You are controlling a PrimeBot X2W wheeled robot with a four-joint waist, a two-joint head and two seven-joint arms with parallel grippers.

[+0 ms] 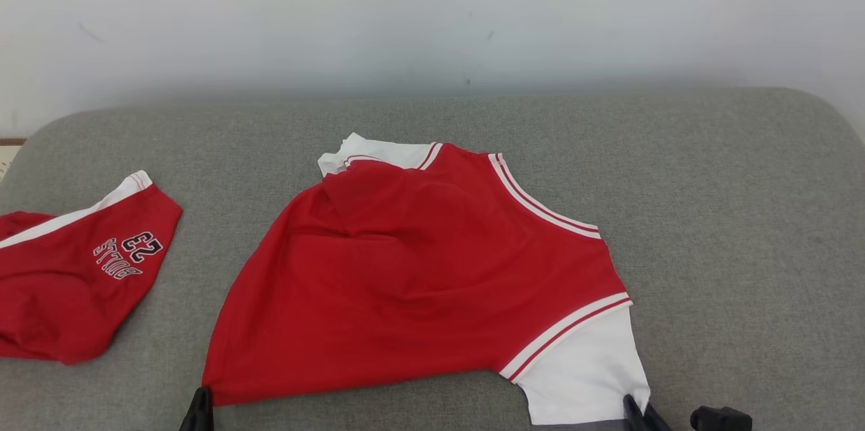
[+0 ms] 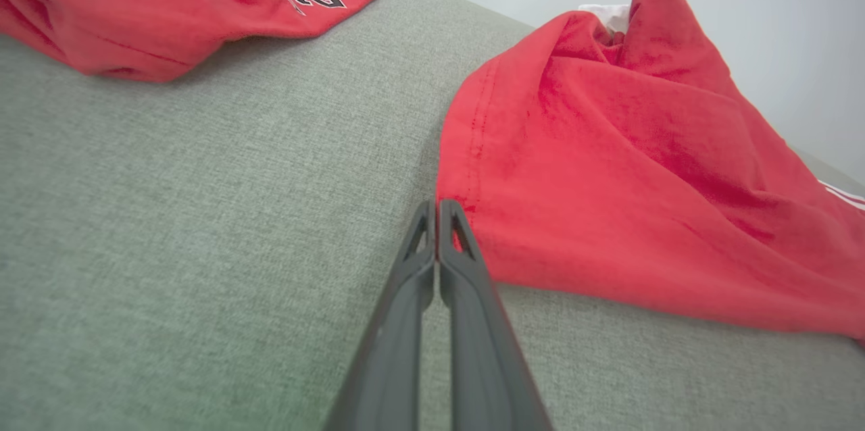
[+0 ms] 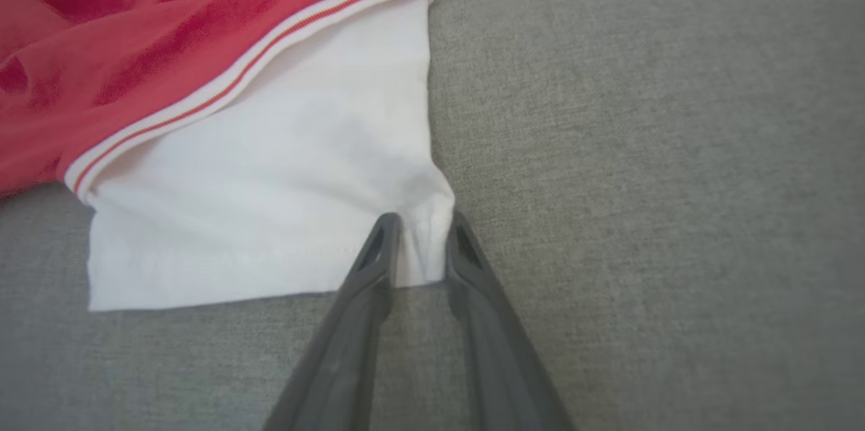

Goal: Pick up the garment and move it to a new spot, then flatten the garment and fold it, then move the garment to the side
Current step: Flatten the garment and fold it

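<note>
Red jersey [image 1: 419,282] lies spread on the grey surface [image 1: 709,215], a claw at each near corner!
Left claw [image 2: 438,211] is pressed together, tips right beside the hem corner. Right claw [image 3: 422,228] stands apart astride the white sleeve [image 3: 270,201] corner, cloth puckering between its fingers. Red shorts [image 1: 74,282] lie well apart, left.

Your head camera looks forward and down over the grey cushion [image 1: 743,215] to the pale wall [image 1: 432,12], taking in the whole red jersey [image 1: 405,282]. Your left wrist camera lies low and tilted at the jersey's hem, red shorts [image 2: 135,5] beyond. Your right wrist camera hangs close over the white sleeve [image 3: 270,181], also seen from the head.
</note>
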